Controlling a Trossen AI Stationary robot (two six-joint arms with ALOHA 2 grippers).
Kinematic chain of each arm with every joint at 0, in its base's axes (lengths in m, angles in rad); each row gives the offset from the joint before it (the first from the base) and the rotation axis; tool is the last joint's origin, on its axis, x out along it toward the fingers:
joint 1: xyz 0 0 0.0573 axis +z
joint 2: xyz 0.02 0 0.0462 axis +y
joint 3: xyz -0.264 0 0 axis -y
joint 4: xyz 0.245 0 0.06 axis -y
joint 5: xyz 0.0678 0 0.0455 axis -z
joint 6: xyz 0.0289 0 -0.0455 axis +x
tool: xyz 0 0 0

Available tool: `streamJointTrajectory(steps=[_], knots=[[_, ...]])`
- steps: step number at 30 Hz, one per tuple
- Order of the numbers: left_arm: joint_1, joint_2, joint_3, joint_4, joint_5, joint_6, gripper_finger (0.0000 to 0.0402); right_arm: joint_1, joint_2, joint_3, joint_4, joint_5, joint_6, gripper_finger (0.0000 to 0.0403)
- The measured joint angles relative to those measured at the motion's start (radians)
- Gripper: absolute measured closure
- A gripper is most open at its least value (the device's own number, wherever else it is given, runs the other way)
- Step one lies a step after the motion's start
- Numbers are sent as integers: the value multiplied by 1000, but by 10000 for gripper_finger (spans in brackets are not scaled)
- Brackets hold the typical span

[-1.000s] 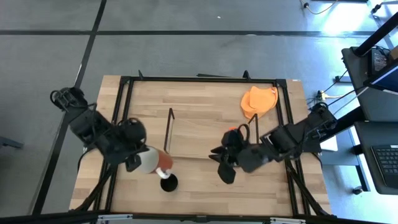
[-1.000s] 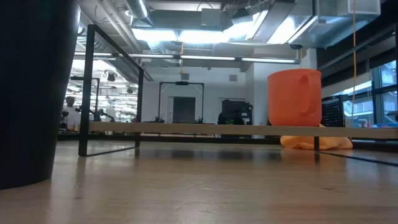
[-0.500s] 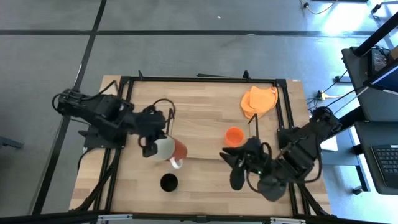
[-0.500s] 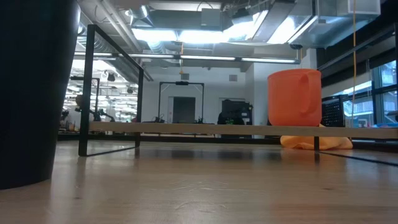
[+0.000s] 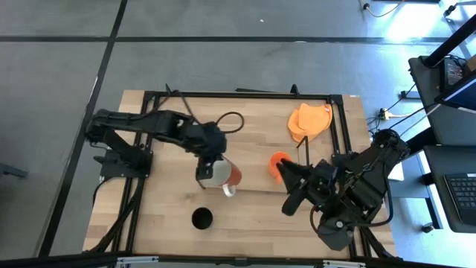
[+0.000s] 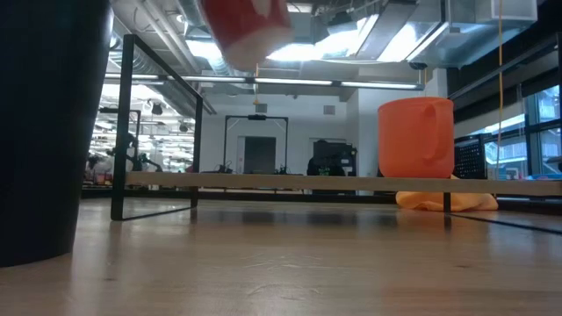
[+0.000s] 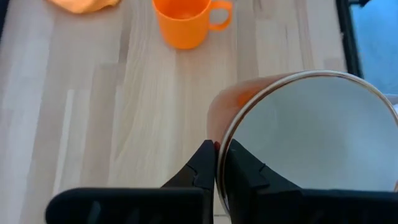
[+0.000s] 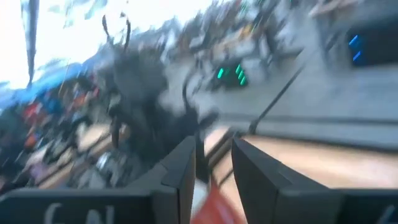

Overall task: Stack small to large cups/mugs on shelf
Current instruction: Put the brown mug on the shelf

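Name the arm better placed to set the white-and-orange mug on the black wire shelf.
Left. The left gripper is shut on the white-and-orange mug's rim, holding it above the shelf. The right gripper holds nothing, beside the bright orange handled mug.

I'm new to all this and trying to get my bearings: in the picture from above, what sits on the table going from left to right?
Left claw gripping the white mug by its rim → orange mug → orange cloth.
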State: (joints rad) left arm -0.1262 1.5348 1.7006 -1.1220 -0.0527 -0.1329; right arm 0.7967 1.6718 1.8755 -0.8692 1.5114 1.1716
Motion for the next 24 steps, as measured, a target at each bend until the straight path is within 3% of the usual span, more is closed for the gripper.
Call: streamJointTrajectory(steps=[3, 15, 24], knots=[[22, 39, -1, 41, 24, 49, 391, 0, 0, 0, 13, 59, -1, 297], [113, 161, -1, 98, 63, 202, 392, -7, 1, 0, 36, 36, 2, 297], [163, 233, -1, 79, 106, 250, 392, -74, 14, 0, 52, -103, 6, 297]])
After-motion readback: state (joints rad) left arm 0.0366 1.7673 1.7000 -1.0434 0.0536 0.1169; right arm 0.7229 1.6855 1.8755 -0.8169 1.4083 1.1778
